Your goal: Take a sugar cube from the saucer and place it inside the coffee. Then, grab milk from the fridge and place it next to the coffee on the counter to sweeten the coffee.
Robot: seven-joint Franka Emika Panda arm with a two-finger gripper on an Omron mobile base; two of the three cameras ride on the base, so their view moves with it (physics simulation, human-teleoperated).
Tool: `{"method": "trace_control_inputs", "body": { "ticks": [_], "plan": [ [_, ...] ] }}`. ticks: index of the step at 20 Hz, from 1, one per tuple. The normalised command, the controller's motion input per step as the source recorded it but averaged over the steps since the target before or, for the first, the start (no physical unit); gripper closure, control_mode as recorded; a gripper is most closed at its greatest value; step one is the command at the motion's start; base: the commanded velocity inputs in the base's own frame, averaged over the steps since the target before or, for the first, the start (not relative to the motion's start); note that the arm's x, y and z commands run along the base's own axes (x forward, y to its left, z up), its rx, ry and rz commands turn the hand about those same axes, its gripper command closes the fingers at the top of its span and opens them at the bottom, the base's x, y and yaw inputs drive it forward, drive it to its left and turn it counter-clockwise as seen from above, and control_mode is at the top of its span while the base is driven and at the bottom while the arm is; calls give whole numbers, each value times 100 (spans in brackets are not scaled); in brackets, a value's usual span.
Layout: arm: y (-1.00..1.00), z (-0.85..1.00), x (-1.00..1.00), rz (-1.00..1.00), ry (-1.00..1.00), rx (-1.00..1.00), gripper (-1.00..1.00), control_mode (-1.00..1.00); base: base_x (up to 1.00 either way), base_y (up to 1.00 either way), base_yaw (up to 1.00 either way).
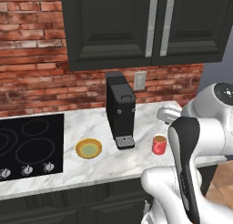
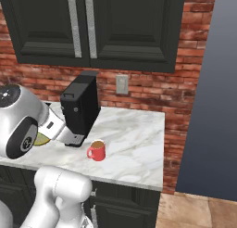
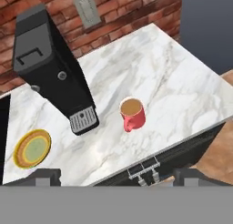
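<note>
Red coffee (image 3: 132, 113) between saucer (image 3: 32, 149) and counter (image 3: 173, 82) edge, beside black machine (image 3: 52, 68).

Marble counter (image 3: 173, 77) carries coffee machine (image 3: 52, 68), red coffee (image 3: 132, 113), yellow saucer (image 3: 32, 149).

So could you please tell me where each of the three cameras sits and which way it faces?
Left base view: behind the arm's left, facing the counter, cooktop, saucer, coffee; arm rises lower right.
Right base view: behind the arm's right, facing coffee and coffee machine; arm lower left.
Hand view: above, looking down on coffee and saucer; open gripper at bottom.
All share coffee and machine.
</note>
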Motion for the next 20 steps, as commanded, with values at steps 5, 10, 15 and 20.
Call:
{"method": "trace_control_inputs", "body": {
  "ticks": [5,10,15,20],
  "plan": [
    [5,-6,0,1,1,-1,-100,-100,0,0,0],
    [-22,-2,-22,0,-6,2,-100,100,-40,-18,1],
    [0,0,0,0,0,0,-100,100,-99,10,21],
    [0,0,0,0,0,0,-100,100,-37,91,61]
  ]
}}
